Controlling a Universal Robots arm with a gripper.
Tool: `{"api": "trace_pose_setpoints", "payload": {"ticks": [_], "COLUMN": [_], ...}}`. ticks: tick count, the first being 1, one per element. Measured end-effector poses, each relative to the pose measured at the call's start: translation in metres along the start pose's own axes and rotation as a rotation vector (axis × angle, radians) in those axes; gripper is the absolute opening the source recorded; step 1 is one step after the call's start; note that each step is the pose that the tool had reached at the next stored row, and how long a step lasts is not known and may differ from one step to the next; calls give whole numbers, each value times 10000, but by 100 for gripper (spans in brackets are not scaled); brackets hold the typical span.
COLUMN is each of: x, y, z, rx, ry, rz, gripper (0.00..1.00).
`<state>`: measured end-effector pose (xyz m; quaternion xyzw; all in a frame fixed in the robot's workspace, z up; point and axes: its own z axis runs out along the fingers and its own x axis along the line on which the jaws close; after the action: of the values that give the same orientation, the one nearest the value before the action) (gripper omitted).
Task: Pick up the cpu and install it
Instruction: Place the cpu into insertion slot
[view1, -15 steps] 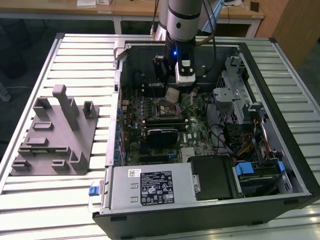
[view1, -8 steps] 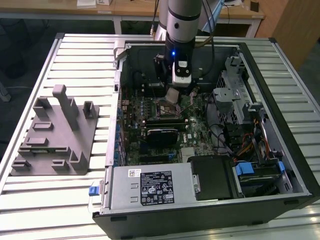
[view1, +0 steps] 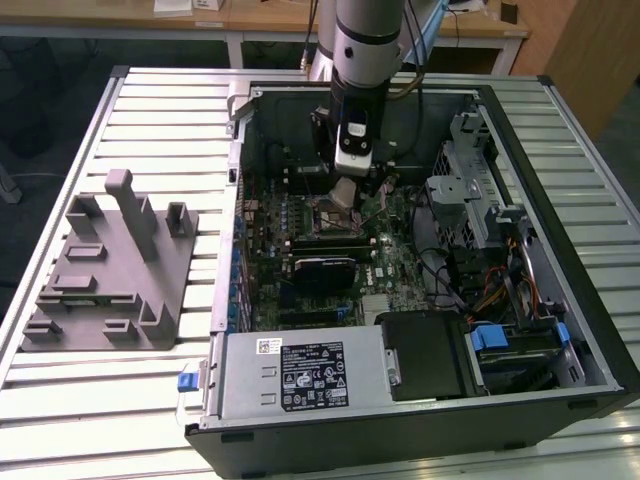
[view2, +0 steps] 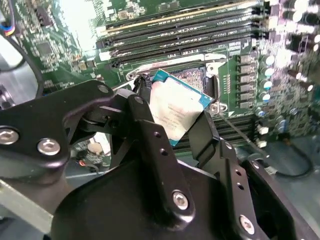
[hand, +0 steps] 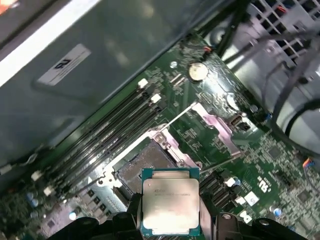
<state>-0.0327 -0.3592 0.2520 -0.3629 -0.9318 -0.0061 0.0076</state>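
The cpu (hand: 170, 205) is a small square chip with a silvery-beige top and a thin green rim. My gripper (hand: 170, 222) is shut on it, one black finger (view2: 150, 137) against each of two opposite edges. In the second wrist view the cpu (view2: 177, 112) hangs tilted just above the open motherboard socket (view2: 192, 77), with the gripper (view2: 176, 125) around it. The first wrist view has the socket (hand: 145, 162) and its raised metal frame (hand: 215, 122) lying just beyond the chip. In the exterior view the gripper (view1: 346, 195) is down inside the computer case over the socket (view1: 335, 215).
The open computer case (view1: 600, 350) lies on a slatted table (view1: 150, 110), power supply (view1: 300, 375) at the front. A grey fixture (view1: 110, 270) sits to the exterior view's left. Memory slots (hand: 107, 137), cables (view1: 455, 265) and a drive cage (view1: 470, 180) crowd around the socket.
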Motion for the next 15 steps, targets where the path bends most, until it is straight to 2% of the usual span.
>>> {"api": "trace_pose_setpoints", "payload": {"ticks": [15], "x": [-1], "y": [0], "z": [57], "rx": [-51], "ry": [-16], "rz": [2732], "gripper": [54]}}
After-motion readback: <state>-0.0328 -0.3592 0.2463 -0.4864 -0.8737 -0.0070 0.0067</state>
